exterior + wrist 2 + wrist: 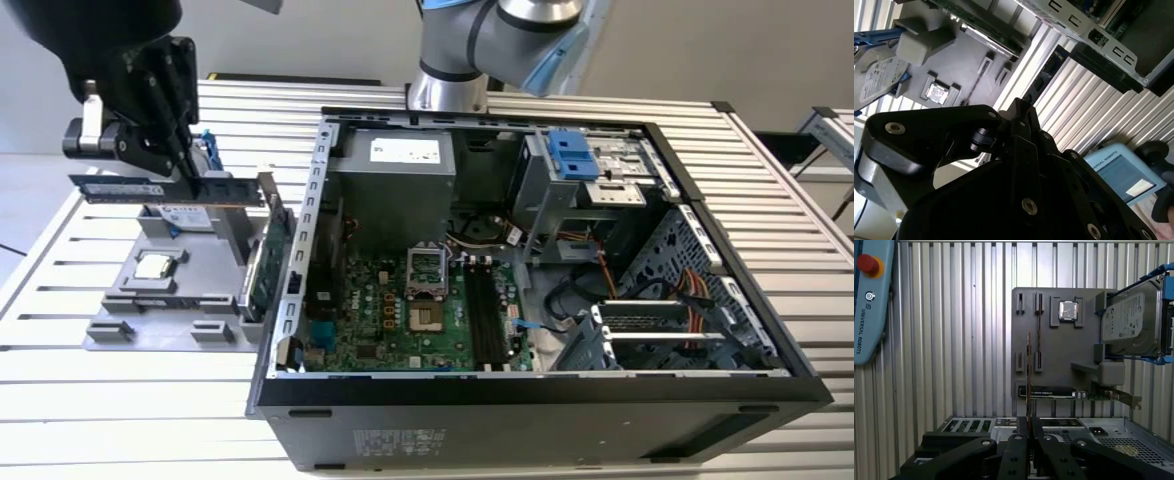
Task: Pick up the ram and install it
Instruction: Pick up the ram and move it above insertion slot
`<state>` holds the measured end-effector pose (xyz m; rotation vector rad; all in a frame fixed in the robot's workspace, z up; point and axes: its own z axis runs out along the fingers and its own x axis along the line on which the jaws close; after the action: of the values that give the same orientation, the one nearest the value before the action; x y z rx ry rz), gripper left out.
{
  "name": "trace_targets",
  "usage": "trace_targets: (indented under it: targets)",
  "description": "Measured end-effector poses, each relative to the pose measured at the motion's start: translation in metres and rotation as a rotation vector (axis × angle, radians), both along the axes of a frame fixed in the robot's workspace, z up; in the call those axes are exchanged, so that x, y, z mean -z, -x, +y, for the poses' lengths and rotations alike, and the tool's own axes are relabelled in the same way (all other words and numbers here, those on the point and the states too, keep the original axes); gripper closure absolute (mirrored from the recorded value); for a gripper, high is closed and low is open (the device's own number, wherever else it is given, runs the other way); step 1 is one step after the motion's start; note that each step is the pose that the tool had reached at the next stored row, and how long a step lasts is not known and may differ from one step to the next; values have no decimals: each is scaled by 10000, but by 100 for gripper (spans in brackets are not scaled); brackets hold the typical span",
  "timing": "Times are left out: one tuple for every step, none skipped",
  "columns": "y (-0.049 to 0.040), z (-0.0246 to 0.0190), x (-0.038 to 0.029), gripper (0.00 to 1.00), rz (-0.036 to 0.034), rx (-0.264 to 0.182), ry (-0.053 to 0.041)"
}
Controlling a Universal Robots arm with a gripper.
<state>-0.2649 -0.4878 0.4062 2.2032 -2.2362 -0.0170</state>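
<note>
The ram (118, 188) is a long, narrow dark stick held level, above the grey fixture plate (134, 325) at the exterior view's left, outside the computer case. My black gripper (180, 182) is shut on it near its middle. The first wrist view shows the ram (1029, 370) edge-on as a thin line running out from between my gripper's (1029, 426) closed fingers, over the fixture plate (1054, 347). In the second wrist view it appears as a dark strip (1046, 75) past the gripper body. The motherboard's long memory slots (487, 315) lie inside the open case.
On the fixture sit a processor chip (154, 266), a silver hard drive (1131, 322) with blue clips and an upright green expansion card (274, 260). The open case (747, 385) has tall walls, a power supply (400, 165) and drive cages. A teach pendant (871, 300) lies on the slatted table.
</note>
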Motion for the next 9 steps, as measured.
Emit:
trace_targets:
  targets:
    - [-5,0,-1,100,0,0,0]
    - [-11,0,-3,100,1,0,0]
    - [-16,0,-4,100,0,0,0]
    - [-21,0,-6,100,0,0,1]
    - [-26,0,-7,100,0,0,0]
    - [-32,0,-9,100,0,0,0]
    - [-36,0,-9,100,-1,0,-1]
    - [-42,0,-11,100,-1,0,0]
    - [-47,0,-13,100,0,0,0]
